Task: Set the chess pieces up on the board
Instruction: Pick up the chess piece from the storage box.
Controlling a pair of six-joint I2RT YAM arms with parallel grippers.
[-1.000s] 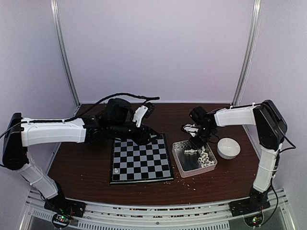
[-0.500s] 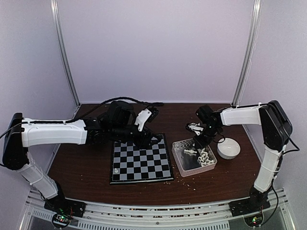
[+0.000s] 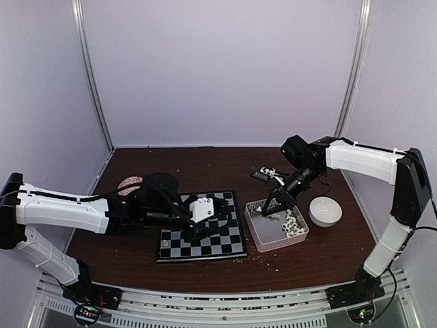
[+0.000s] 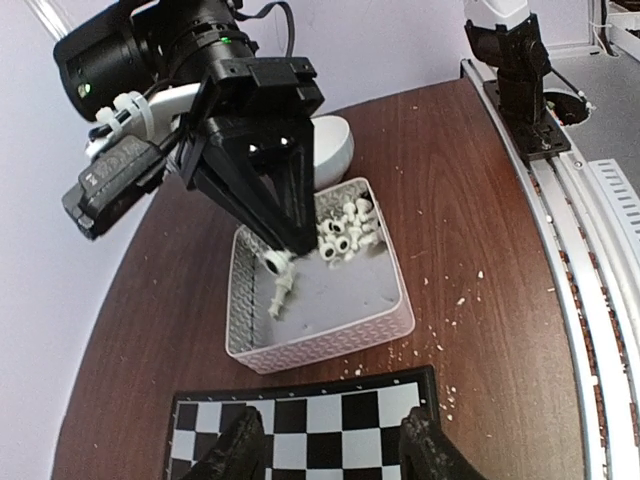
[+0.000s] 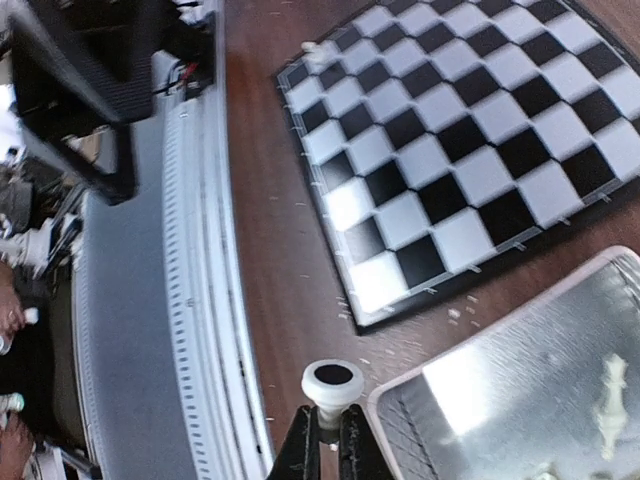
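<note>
The board [image 3: 205, 236] lies in the middle of the table, with one white chess piece [image 3: 166, 242] on its near left corner. More chess pieces [image 3: 295, 225] lie in a clear tray [image 3: 263, 236] to its right. My right gripper [image 3: 271, 205] hangs over the tray's far left corner, shut on a white chess piece [image 5: 333, 385] held by its stem, base outward. My left gripper [image 3: 205, 212] is open and empty over the board's far right part; its fingers [image 4: 240, 450] straddle the board's checks [image 4: 310, 430]. The tray [image 4: 330, 335] and the held piece [image 4: 275, 263] show ahead of it.
A white bowl [image 3: 325, 210] stands right of the tray. Pale crumbs [image 3: 270, 263] lie scattered around the tray and the board's edge. A round reddish thing [image 3: 127, 183] lies at the back left. The table's front rail [image 5: 200, 300] runs near the board.
My left arm has swung from the board's far edge to over the board. My right gripper has risen from the tray with a white piece in it.
</note>
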